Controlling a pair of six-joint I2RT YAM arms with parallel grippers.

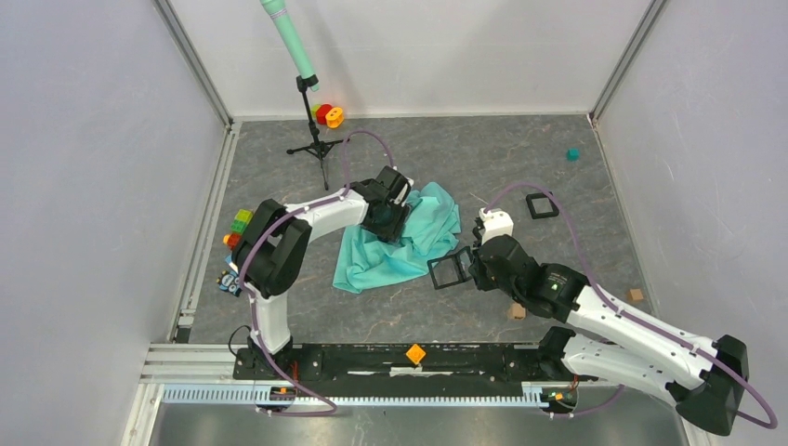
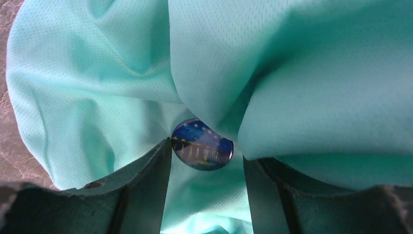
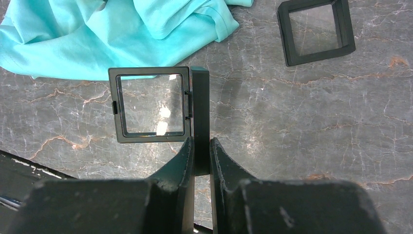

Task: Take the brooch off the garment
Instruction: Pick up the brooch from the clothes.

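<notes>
Bright, even light pales the garment (image 2: 316,73) (folds softly shadowed).

garment (image 2: 316,87) folds overhanging the brooch (image 2: 202,145) from above (its near side uncovered); bare table (image 1: 465,149) beyond the cloth

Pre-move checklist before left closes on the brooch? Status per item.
1. Brooch in view between the left gripper fingers: ok.
2. Left jaws open wider than the brooch: ok.
3. Shirt clear of the brooch: not ok, a fold covers its upper right edge.
4. Brooch unpinned from the shirt: cannot tell, its back is hidden.
5. Right gripper clamped on the case: ok.
</notes>
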